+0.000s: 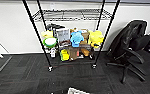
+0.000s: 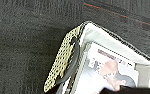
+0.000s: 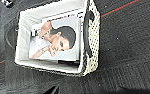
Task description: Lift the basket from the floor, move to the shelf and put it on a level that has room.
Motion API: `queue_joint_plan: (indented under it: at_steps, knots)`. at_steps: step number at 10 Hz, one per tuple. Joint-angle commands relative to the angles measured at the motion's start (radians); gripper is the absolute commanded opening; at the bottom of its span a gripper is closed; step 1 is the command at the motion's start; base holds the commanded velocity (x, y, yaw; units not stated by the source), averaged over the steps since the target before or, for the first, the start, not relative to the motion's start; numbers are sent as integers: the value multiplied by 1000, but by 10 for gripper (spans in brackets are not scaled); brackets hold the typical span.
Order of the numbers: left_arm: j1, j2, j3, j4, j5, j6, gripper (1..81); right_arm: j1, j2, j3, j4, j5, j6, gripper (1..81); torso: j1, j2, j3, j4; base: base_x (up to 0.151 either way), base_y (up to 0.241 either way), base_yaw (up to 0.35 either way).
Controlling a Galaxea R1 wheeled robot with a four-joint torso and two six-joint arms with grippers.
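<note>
1. From the head view, the shelf (image 1: 71,37) stands straight ahead against the white wall, a black wire rack on small casters. Its lower tiers are crowded with toys, a bowl and boxes, while the level (image 1: 71,14) second from the top looks bare, so I judge there is room there. An office chair (image 1: 131,47) sits to the right of the rack. At the very bottom edge, a white corner of the basket (image 1: 76,91) pokes into sight on the floor (image 1: 28,75), close in front of the robot and well apart from the rack.

2. In the left wrist view, the basket (image 2: 96,62) lies directly beneath the camera on the dark carpet, its woven side and a dark handle toward this arm. The left fingers stand fully open.

3. In the right wrist view, the basket (image 3: 58,37) sits whole on the carpet, a printed picture lying inside, its other handle on the woven end. Both arms seem to hover over it, one near each short end, so its long axis seems to run between them. The right fingers are fully open too.
</note>
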Motion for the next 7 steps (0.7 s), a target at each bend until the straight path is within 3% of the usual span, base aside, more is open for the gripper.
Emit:
queue_joint_plan:
  at_steps: [1, 2, 6, 7]
  knots:
    - [-106, -7, 9, 1, 50, 6, 811, 101, -23, -5, 3, -56, 9, 811, 64, -100, -93, 0, 0, 0, 0]
    - [-108, -7, 9, 2, 50, 6, 811, 116, -22, -5, 3, -57, 10, 811, 86, -135, -32, 0, 0, 0, 0]
    - [-114, -15, 6, -1, 47, 10, 811, 177, 0, -14, 3, -100, 32, 811, 160, -251, -65, 0, 0, 0, 0]
    - [-116, -17, 8, -1, 48, 10, 811, 182, 6, -20, 4, -102, 32, 811, 114, -181, -66, 0, 0, 0, 0]
